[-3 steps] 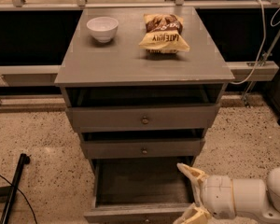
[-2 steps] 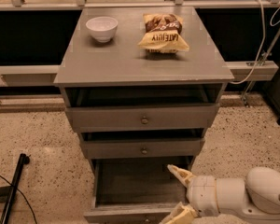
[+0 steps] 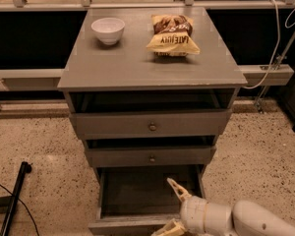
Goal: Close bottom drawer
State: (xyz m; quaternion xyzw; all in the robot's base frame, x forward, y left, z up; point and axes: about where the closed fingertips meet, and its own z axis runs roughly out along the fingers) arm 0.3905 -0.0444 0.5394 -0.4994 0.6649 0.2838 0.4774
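The grey cabinet has three drawers, all pulled out. The bottom drawer sticks out furthest, showing its bare plank floor; its front rim lies at the lower edge of the view and its knob is out of view. My gripper comes in from the lower right on a white arm. It is open, with one finger over the drawer's floor and the other finger at the drawer's front rim.
The top drawer and middle drawer each have a brass knob. A white bowl and a chip bag sit on the cabinet top. A black pole lies on the speckled floor at left. Cables hang at right.
My gripper has moved down and slightly left along the bottom drawer's front. The drawers have not visibly moved.
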